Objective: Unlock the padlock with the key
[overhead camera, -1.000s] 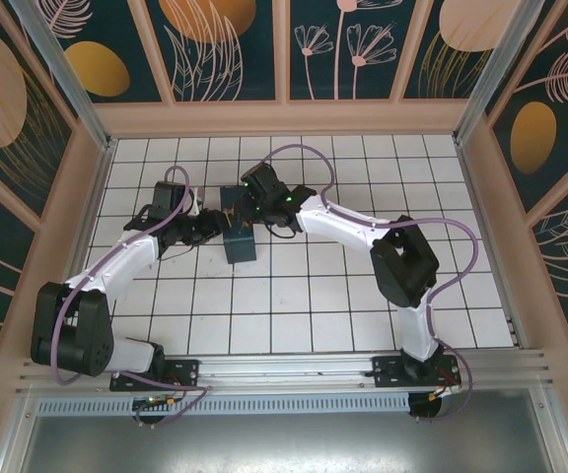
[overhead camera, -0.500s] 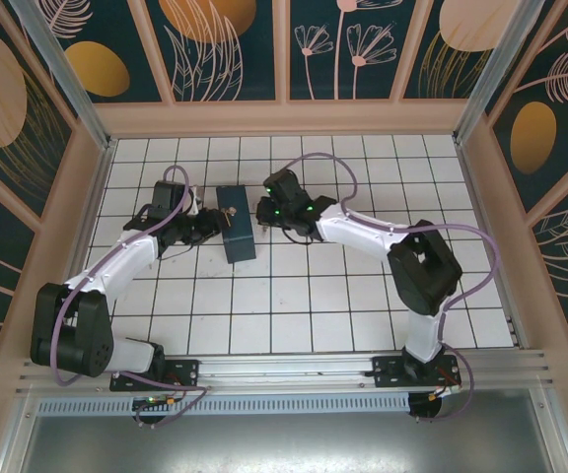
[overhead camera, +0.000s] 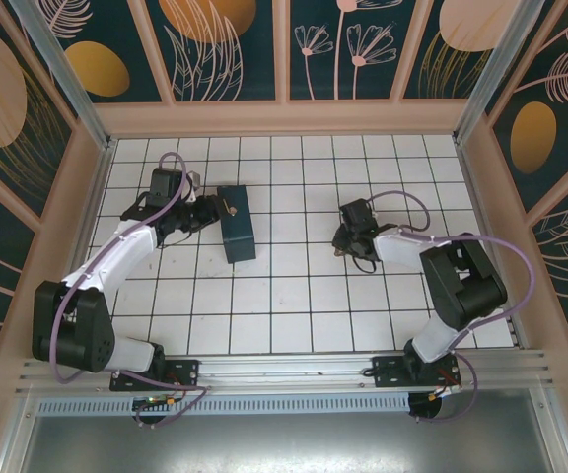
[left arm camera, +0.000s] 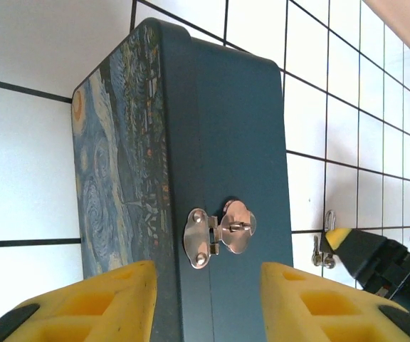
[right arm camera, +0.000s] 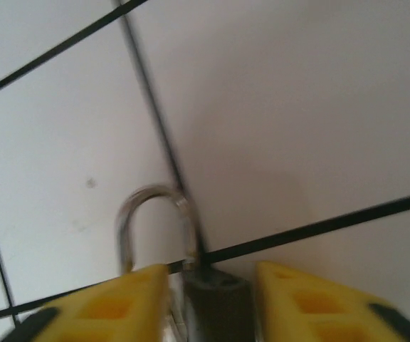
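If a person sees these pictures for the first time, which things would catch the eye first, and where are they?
First comes the dark blue box painted with a starry night, lying on the white tiled floor left of centre, with its silvery latch just in front of the left claw. Next comes the tiny padlock, whose shackle points away, between the yellow fingers of the right claw.

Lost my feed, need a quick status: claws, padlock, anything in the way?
Left claw open, at the painted box. Right claw straddling the padlock, grip unconfirmed. Nothing crowding the padlock; painted box sits apart.
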Controlling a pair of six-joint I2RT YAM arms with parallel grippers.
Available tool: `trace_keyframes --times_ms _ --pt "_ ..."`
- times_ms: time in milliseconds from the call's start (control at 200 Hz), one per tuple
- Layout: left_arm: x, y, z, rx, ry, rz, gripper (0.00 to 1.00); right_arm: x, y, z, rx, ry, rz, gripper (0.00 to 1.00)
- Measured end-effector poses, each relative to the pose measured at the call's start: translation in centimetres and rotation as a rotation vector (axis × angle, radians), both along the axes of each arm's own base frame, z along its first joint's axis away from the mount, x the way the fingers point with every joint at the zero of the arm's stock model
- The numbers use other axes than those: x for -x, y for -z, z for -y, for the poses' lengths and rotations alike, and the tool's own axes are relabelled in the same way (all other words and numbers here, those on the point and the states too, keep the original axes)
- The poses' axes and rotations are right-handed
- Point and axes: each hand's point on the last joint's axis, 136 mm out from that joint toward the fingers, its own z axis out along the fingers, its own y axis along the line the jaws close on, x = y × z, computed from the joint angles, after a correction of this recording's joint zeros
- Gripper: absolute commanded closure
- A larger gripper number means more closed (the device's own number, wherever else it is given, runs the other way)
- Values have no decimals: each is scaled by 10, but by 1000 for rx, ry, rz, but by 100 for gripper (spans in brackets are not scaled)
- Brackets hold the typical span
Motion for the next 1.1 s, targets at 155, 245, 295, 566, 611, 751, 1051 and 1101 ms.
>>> trace_keyframes --times_ms 155,245,295,566,611,751,1051,1101 --pt "-3 8 -2 -8 -8 -21 57 -6 -16 21 59 18 31 46" --pt "-5 11 -1 -10 -8 -28 57 -20 -43 9 51 -21 86 49" --pt "-7 10 -1 -10 -8 -28 57 -31 -63 -9 23 -71 137 62" --pt "-14 3 7 42 13 -7 58 -44 -90 -188 -333 -442 240 100" --pt "-14 2 8 49 16 -7 58 -36 -72 -206 -370 -483 198 100" --pt "-15 3 10 61 19 -9 58 -15 -27 -235 -439 -534 77 100" --pt "-20 2 8 85 2 10 58 -6 -28 -276 -583 -573 55 100" --pt "-23 0 8 95 -1 22 58 -8 -28 -282 -598 -571 56 100"
